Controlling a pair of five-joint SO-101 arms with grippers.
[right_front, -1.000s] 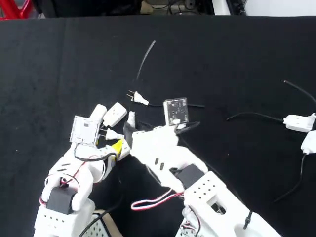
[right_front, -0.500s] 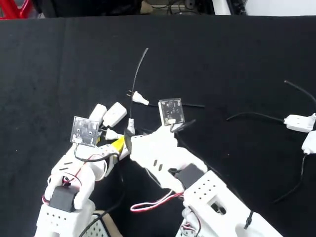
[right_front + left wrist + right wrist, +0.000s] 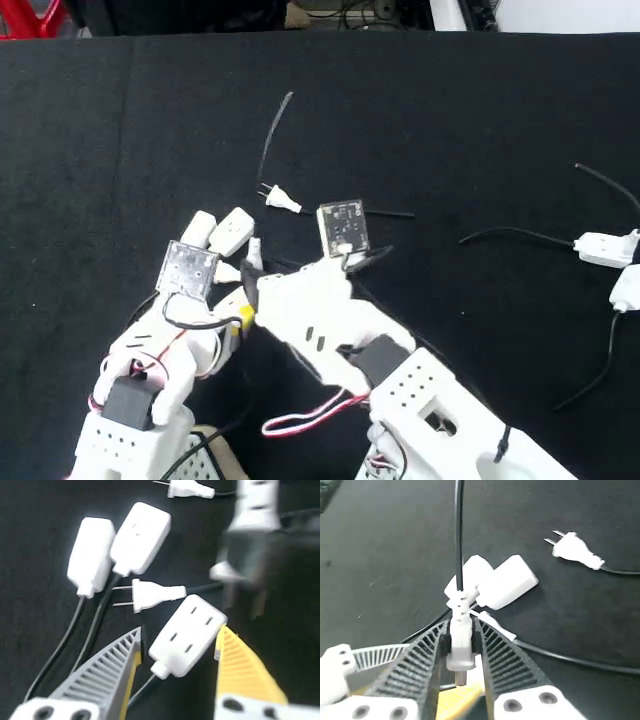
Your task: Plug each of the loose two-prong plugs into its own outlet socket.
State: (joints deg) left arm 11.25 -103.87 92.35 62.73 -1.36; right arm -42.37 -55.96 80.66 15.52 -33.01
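Observation:
My right gripper (image 3: 461, 625) is shut on a white two-prong plug (image 3: 460, 647), prongs pointing down, its black cable running up and away. In the high view this gripper (image 3: 252, 262) hovers just beside my left gripper (image 3: 238, 298). My left gripper (image 3: 180, 632) has its grey and yellow fingers part open around a white outlet socket (image 3: 186, 634), slots facing up. The held plug (image 3: 250, 510) hangs blurred above and beside that socket. A loose plug (image 3: 150, 594) lies next to the socket. Another loose plug (image 3: 283, 200) lies farther back.
Two more white outlet sockets (image 3: 200, 228) (image 3: 232, 232) lie side by side just beyond the left gripper. At the table's right edge are further white cable ends (image 3: 605, 248) (image 3: 628, 288) with black cables. The far half of the black table is open.
The right gripper has carried its plug left, closer to the left gripper, and the cable's free end swung left. The left wrist has shifted slightly down.

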